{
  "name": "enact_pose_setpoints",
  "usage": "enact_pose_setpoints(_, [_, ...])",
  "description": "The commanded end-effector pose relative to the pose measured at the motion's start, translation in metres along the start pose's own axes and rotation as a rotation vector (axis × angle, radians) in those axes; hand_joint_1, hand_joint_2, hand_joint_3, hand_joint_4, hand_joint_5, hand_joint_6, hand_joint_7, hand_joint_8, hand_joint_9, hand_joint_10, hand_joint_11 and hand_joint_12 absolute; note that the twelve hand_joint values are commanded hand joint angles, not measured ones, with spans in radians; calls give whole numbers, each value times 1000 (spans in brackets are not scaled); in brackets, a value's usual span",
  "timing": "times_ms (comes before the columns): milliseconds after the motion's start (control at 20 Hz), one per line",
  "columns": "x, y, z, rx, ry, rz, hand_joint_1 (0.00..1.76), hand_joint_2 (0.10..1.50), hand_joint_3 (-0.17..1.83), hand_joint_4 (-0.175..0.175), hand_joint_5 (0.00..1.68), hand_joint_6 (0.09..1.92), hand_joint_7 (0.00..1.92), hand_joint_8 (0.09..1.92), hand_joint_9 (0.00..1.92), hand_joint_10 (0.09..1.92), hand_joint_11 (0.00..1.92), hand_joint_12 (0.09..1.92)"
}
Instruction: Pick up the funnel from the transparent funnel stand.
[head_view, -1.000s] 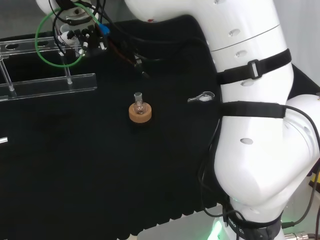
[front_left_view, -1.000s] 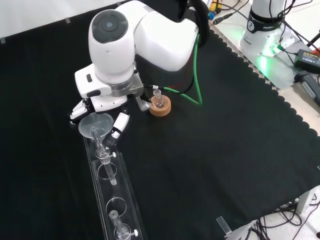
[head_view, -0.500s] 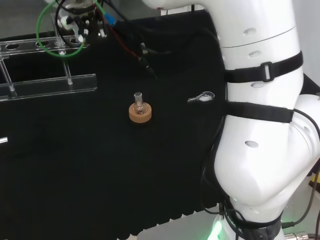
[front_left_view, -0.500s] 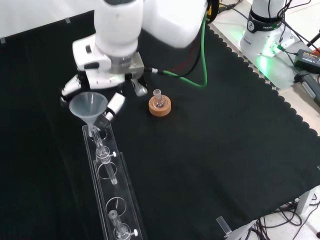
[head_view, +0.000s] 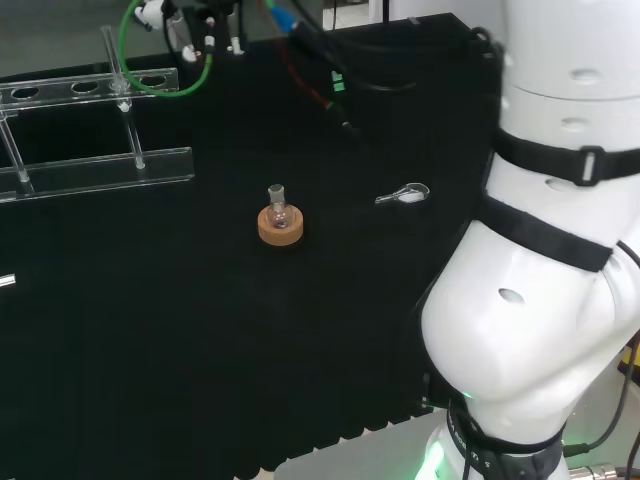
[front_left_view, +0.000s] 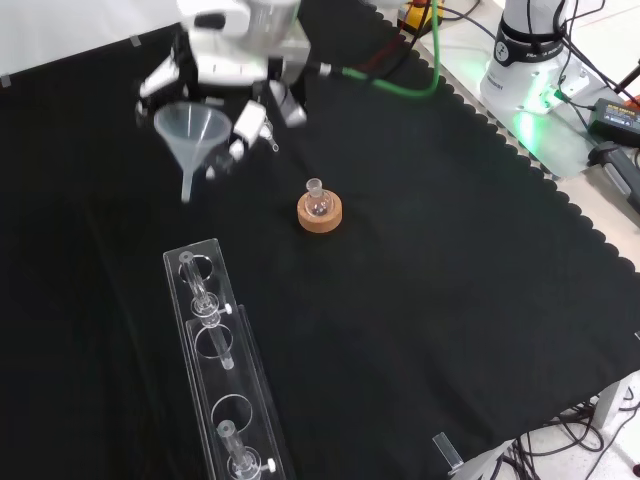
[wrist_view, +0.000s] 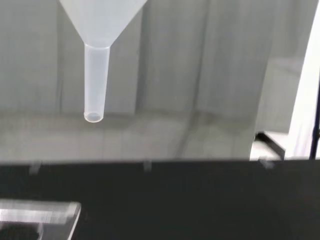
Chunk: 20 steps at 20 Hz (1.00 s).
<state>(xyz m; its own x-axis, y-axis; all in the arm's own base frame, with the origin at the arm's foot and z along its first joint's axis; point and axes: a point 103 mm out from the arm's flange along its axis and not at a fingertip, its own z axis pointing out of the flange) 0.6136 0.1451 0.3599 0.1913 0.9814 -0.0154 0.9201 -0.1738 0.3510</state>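
A clear plastic funnel (front_left_view: 188, 131) hangs in the air with its stem pointing down, well above the black cloth. The hand (front_left_view: 248, 122) is shut on it, fingers curled round the cone's rim on both sides. In the front view the funnel is beyond the far end of the transparent funnel stand (front_left_view: 236, 393) and apart from it. The stand lies along the cloth with round holes in its top rail and a few glass pieces in it. The wrist view shows the funnel's stem (wrist_view: 95, 80) hanging free, with a corner of the stand (wrist_view: 42, 212) below.
A small round flask (front_left_view: 317, 202) sits on a cork ring (front_left_view: 320, 216) in the middle of the cloth, to the right of the funnel in the front view. A small clear spoon with white powder in it lies beside the arm's white links (head_view: 540, 300).
The hand has risen with the funnel, lifting its stem out of the stand's end hole, and has moved away from the stand toward the top of the front view.
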Motion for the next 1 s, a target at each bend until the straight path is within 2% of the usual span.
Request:
enact_pose_setpoints(50, [-145,-61,-162,-64,131,67,1169,708,760,-175,1068,1072,1447,1345,1920,1076,1920,1275])
enact_pose_setpoints(300, [-209,-118,-185,1,147,-32,1168,697,789,-175,1063,1093,1444,1353,1917,1085,1920,1279])
enact_pose_setpoints(450, [-227,-143,-197,76,165,-48,1168,691,802,-175,1063,1100,1442,1357,1915,1087,1920,1274])
enact_pose_setpoints(600, [-219,-172,-218,134,157,-49,1167,681,824,-175,1063,1111,1442,1361,1913,1092,1920,1276])
enact_pose_setpoints(700, [-204,-186,-227,173,144,-46,1167,678,830,-175,1063,1115,1441,1362,1913,1093,1920,1277])
enact_pose_setpoints(900, [-170,-200,-233,193,136,-87,1166,677,835,-175,1062,1118,1441,1363,1914,1095,1920,1276])
enact_pose_setpoints(1000, [-154,-204,-232,201,156,-101,1166,676,838,-175,1062,1120,1441,1363,1915,1096,1920,1275])
